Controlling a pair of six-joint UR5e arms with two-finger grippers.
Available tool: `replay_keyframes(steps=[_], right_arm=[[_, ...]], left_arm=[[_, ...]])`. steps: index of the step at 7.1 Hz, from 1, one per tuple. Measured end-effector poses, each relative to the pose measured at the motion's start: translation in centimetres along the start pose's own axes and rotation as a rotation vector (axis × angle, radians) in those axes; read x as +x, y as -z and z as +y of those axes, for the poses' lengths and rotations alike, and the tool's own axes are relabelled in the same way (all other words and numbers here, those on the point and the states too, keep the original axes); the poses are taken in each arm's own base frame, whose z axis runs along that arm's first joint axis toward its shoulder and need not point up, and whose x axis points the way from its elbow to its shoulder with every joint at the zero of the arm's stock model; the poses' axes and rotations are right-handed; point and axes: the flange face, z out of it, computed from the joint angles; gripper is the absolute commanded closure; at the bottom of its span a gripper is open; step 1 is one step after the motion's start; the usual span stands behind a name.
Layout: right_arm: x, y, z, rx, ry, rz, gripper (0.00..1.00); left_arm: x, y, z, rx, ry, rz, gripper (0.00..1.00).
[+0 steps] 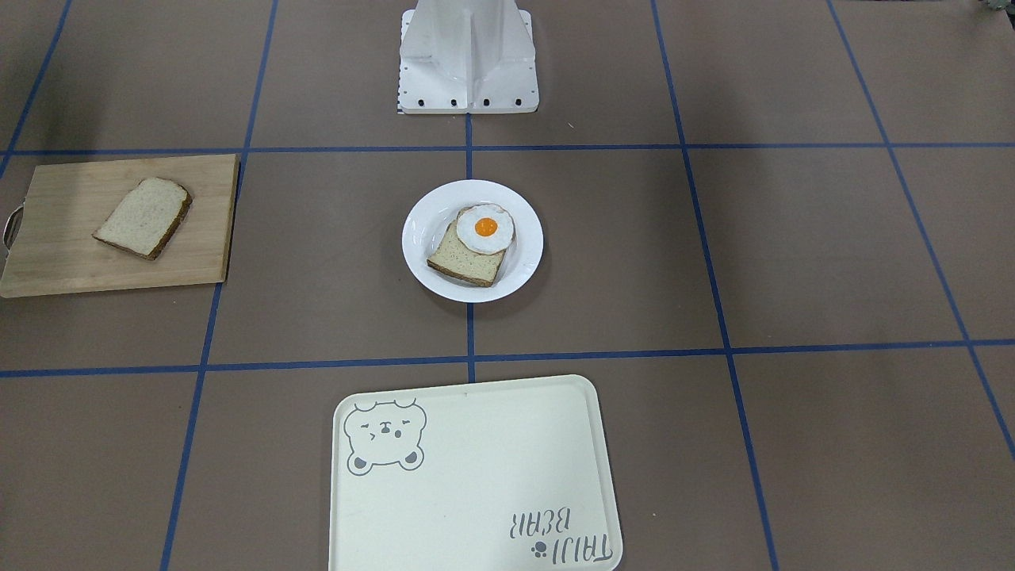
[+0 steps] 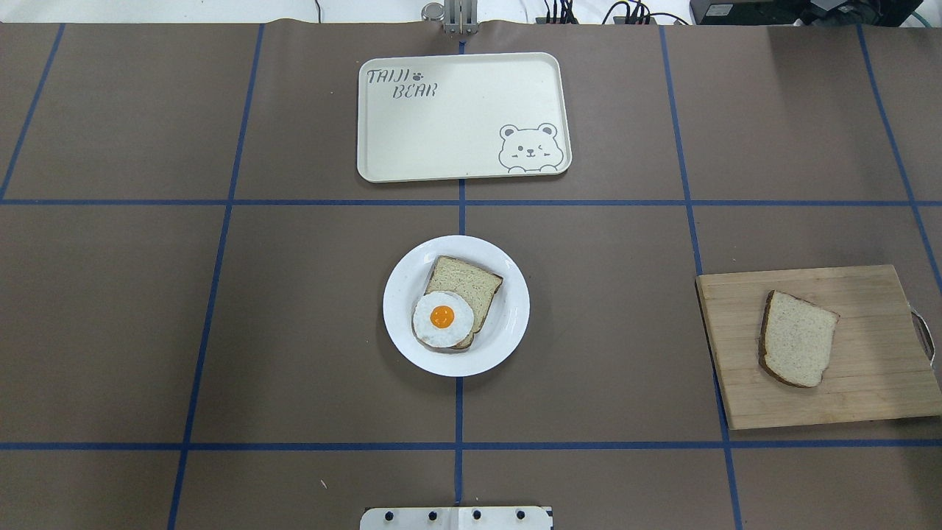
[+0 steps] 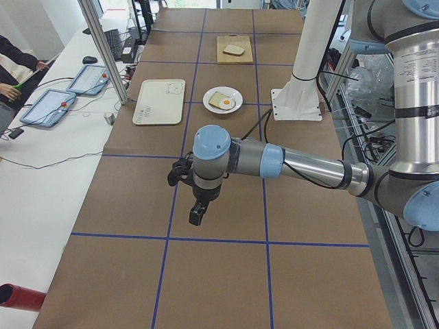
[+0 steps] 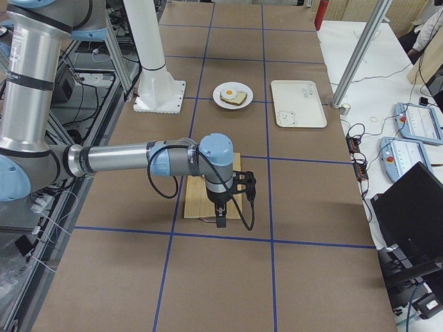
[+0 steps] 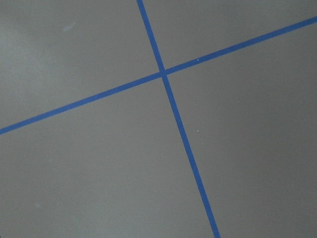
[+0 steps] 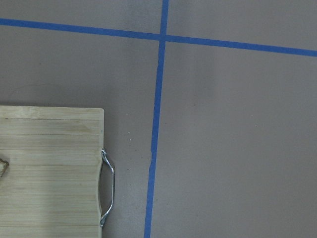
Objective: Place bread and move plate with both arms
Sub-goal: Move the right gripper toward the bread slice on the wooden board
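Pale bread (image 2: 798,338), dark crust, flat on wooden board (image 2: 872,305)

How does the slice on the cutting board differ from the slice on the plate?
The bread lies on the wooden cutting board; the other slice lies on the plate. The bread is uncovered; the other slice carries a fried egg. Both lie flat, pale with dark crust.

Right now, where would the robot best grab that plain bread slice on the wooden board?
Probably from straight above, pinching its two long crust sides. The bread lies flat on the cutting board with bare wood all round, so nothing blocks a descent; the right gripper hangs nearest.
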Motion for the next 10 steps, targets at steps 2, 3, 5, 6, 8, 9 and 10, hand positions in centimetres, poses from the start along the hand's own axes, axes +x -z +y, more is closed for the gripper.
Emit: replay_keyframes(steps=[2,3,5,6,8,9,10], right_arm=[[-1.2,1.4,-3.2,0.088,0.07,-0.007,0.0],[-1.2,1.3,-3.6,0.129,0.106,-0.022,0.0],[-1.6,0.4,-3.5,0.172,0.096,-0.131,0.0],[-2.3,0.0,-3.0,0.17,0.04,-0.175,0.0],[-5.6,-2.2,-1.3,0.178,-0.095,-0.242,0.01],[-7.8,-3.7,0.0,0.189,-0.16,-0.266,0.02],[-9.7,-5.4,1.5,0.2,-0.219,-0.274,0.03]], left_arm=[[0.6,1.7,-2.9,0.126,-0.111,-0.041,0.02],[0.2,1.6,-4.2,0.173,-0.149,-0.053,0.02],[-0.1,1.3,-4.7,0.215,-0.184,-0.05,0.02],[0.0,1.0,-4.4,0.226,-0.193,-0.038,0.02],[-0.1,0.6,-3.7,0.235,-0.199,-0.028,0.02],[-0.1,0.5,-3.5,0.235,-0.199,-0.026,0.02],[-0.1,0.4,-3.5,0.235,-0.199,-0.026,0.02]])
